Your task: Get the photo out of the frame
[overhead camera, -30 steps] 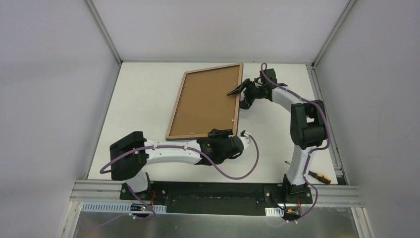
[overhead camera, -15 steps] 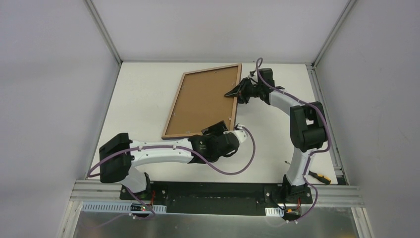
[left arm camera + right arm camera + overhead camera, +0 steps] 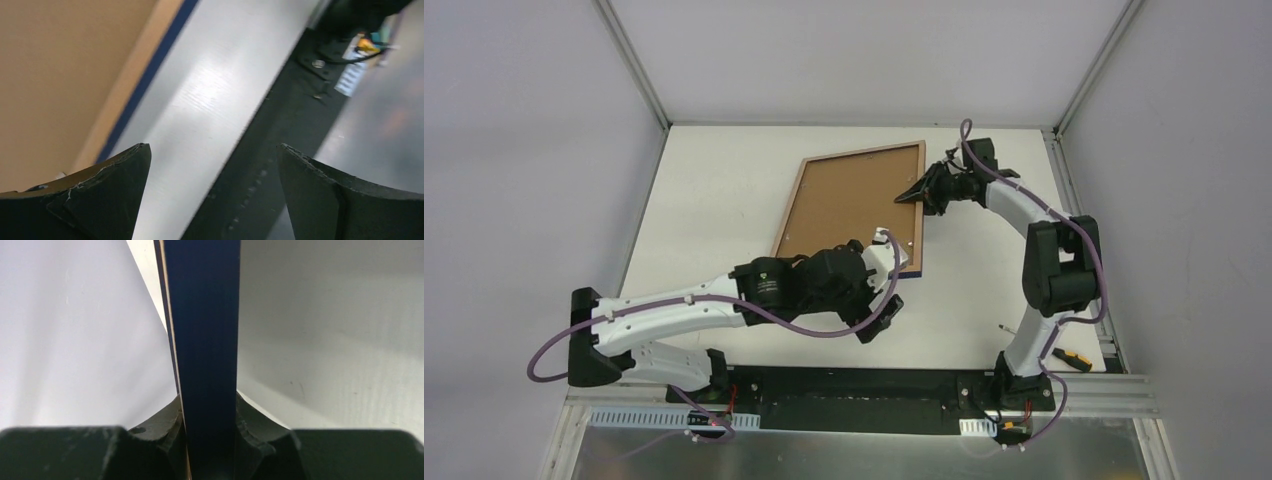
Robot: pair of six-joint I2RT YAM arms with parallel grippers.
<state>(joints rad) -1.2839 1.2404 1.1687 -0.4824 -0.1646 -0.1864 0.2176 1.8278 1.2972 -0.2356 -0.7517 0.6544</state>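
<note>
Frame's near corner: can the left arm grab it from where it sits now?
Probably yes. The left gripper is open right beside the frame, with nothing between them; the right gripper clamps its right edge.

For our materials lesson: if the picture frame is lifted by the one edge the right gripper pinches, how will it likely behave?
Probably stiff: the frame runs dead straight out of the right gripper. Likely to swing or twist, since the hold is on one side only, away from its middle. Possibly slippery, because its blue face looks smooth where it is pinched.
</note>
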